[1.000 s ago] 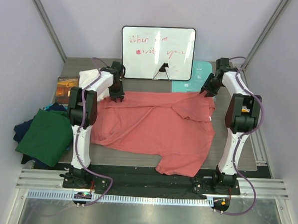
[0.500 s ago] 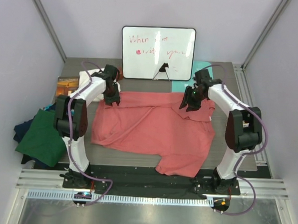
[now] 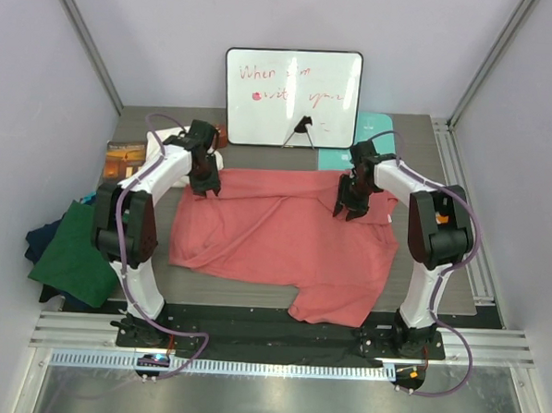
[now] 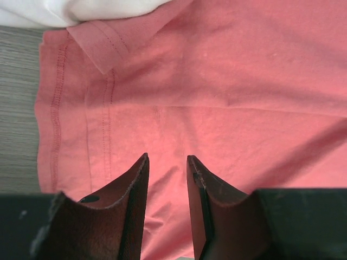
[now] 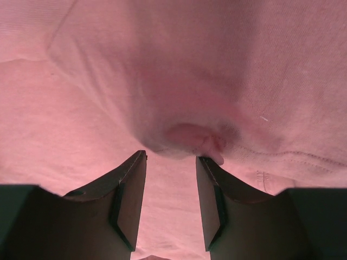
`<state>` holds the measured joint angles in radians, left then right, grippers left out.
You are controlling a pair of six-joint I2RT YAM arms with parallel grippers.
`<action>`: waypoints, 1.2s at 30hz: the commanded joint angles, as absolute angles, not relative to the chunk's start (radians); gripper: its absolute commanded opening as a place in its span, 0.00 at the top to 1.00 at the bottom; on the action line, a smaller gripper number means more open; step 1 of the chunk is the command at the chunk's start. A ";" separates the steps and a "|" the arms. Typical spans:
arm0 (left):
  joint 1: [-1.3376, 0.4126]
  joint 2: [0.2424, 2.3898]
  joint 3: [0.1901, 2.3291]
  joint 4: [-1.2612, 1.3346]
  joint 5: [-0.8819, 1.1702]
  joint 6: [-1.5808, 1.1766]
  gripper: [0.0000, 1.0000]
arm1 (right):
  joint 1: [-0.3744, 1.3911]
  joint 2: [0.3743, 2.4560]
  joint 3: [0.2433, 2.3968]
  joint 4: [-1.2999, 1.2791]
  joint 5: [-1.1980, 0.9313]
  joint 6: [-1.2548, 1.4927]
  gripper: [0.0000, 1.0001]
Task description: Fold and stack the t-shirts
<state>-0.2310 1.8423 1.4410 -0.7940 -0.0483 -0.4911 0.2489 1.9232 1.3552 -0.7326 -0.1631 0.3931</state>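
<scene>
A large salmon-pink t-shirt (image 3: 283,239) lies spread across the table, rumpled at its far right. My left gripper (image 3: 206,186) hovers over its far left corner, jaws open with only flat pink cloth (image 4: 227,81) and the stitched hem (image 4: 54,108) below my left gripper (image 4: 167,158). My right gripper (image 3: 347,208) is over the shirt's far right part. In the right wrist view a bunched fold (image 5: 190,135) rises just past the fingertips, and my right gripper (image 5: 171,155) stands open with nothing between its pads. A dark green t-shirt (image 3: 84,252) lies on navy ones (image 3: 38,240) at the left.
A whiteboard (image 3: 293,96) stands at the back, a pale-teal mat (image 3: 373,128) flat beside it at the right. A small book (image 3: 124,157) lies at the far left. The table's near edge (image 3: 252,302) runs just past the shirt's hanging bottom part.
The right gripper has swung left from the table's far right corner onto the shirt's rumpled part. The left arm has bent more, and its gripper has shifted slightly along the far left edge.
</scene>
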 commanded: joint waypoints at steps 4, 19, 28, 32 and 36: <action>-0.248 1.801 1.417 -0.785 -0.057 -0.497 0.66 | 0.256 1.970 1.376 -0.713 -0.133 0.373 0.53; -0.264 1.798 1.376 -0.775 -0.061 -0.503 0.66 | 0.268 1.914 1.425 -0.716 -0.204 0.406 0.85; -0.276 1.810 1.399 -0.778 -0.058 -0.502 0.66 | 0.268 1.907 1.505 -0.801 -0.192 0.382 0.77; -0.278 1.807 1.401 -0.782 -0.064 -0.500 0.66 | 0.268 1.907 1.509 -0.805 -0.221 0.382 0.85; -0.278 1.799 1.393 -0.784 -0.071 -0.495 0.66 | 0.268 1.901 1.502 -0.841 -0.232 0.379 0.97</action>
<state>-0.2745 1.8404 1.3746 -0.7929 -0.0525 -0.4942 0.2607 1.9606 1.4776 -0.7948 -0.2031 0.3901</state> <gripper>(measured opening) 0.338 0.075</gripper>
